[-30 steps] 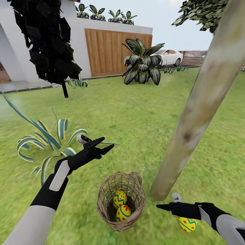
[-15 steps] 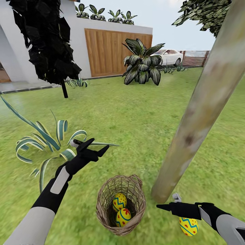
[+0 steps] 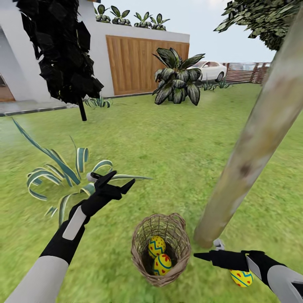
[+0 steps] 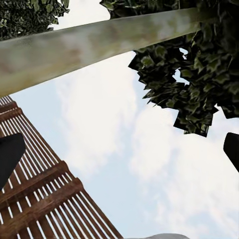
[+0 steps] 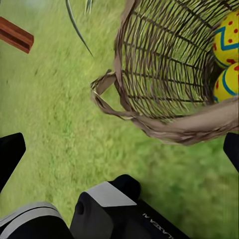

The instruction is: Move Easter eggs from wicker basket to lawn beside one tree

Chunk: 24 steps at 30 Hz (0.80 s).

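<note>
Right hand empty, jaws spread, low between wicker basket and tree. Left hand released, raised. One egg on the lawn near the trunk base; two eggs left in the basket.

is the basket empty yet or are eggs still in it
Not empty. Two eggs lie inside the wicker basket; a third egg rests on the lawn near the tree.
</note>
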### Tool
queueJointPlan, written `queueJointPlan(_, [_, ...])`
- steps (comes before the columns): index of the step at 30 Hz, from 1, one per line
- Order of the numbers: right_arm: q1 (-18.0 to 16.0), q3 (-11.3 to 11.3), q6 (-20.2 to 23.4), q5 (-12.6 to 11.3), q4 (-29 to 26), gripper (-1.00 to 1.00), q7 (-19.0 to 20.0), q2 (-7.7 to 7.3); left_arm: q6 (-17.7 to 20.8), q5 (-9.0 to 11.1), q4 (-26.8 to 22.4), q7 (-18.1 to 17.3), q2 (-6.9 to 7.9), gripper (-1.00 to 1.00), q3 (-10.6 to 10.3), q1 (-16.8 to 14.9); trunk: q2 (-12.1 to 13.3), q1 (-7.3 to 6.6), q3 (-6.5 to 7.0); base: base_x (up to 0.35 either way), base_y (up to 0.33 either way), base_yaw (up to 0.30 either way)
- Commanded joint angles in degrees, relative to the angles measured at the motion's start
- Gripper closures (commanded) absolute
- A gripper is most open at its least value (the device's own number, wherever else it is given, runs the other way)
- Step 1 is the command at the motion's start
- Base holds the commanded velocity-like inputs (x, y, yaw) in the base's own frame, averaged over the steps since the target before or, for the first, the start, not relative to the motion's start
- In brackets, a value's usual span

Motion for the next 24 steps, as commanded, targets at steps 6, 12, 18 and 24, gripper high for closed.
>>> queueJointPlan(6, [-0.03, -0.4, 0.63, 0.17, -0.01, -1.0, 0.22, -0.01, 0.36, 0.26, 0.05, -0.13, 0.06, -1.0, -0.15, -0.04, -0.02, -0.01, 0.15, -0.059, 0.301, -0.153])
queueJointPlan(12, [-0.03, -0.41, 0.67, 0.17, -0.01, -1.0, 0.22, -0.01, 0.36, 0.26, 0.05, -0.13, 0.06, -1.0, -0.15, -0.04, -0.02, -0.01, 0.46, -0.004, 0.313, -0.246])
queueJointPlan(18, [-0.03, -0.4, 0.67, 0.17, -0.01, -1.0, 0.3, -0.01, 0.36, 0.26, 0.05, -0.13, 0.06, -1.0, -0.15, -0.04, -0.02, -0.01, 0.78, 0.0, 0.315, -0.252])
queueJointPlan(24, [-0.03, -0.46, 0.67, 0.17, -0.01, -1.0, 0.31, -0.07, 0.36, 0.26, 0.05, -0.17, 0.06, -1.0, -0.15, -0.04, -0.02, -0.01, 1.11, 0.0, 0.316, -0.252])
